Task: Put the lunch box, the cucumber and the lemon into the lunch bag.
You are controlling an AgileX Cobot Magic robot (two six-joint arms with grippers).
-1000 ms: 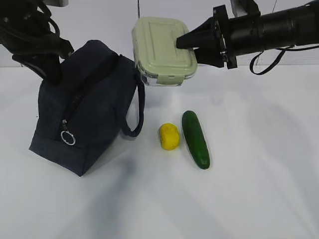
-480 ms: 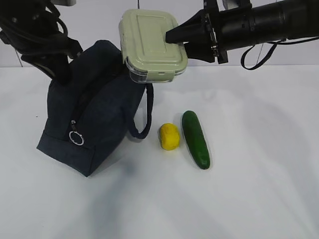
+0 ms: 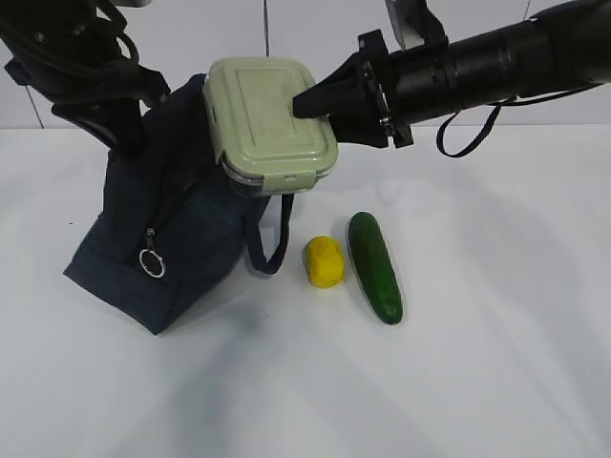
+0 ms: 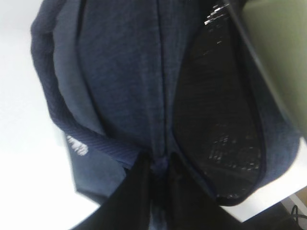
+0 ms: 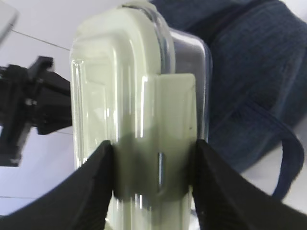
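Two pieces lie nearest on the white table [image 3: 477,363]: a small yellow lemon [image 3: 324,261] just beside a dark green cucumber [image 3: 374,266]. Behind them, the left hand [image 4: 158,165] pinches the navy fabric lunch bag [image 3: 162,248], while the right hand [image 5: 153,158] clamps the sage-lidded clear lunch box [image 3: 270,124] above the bag.

A: What lies beneath the scene?
B: A plain white table [image 3: 496,382], extending near and far.
A: And behind it?
B: A pale wall [image 3: 305,38] with one thin vertical seam.
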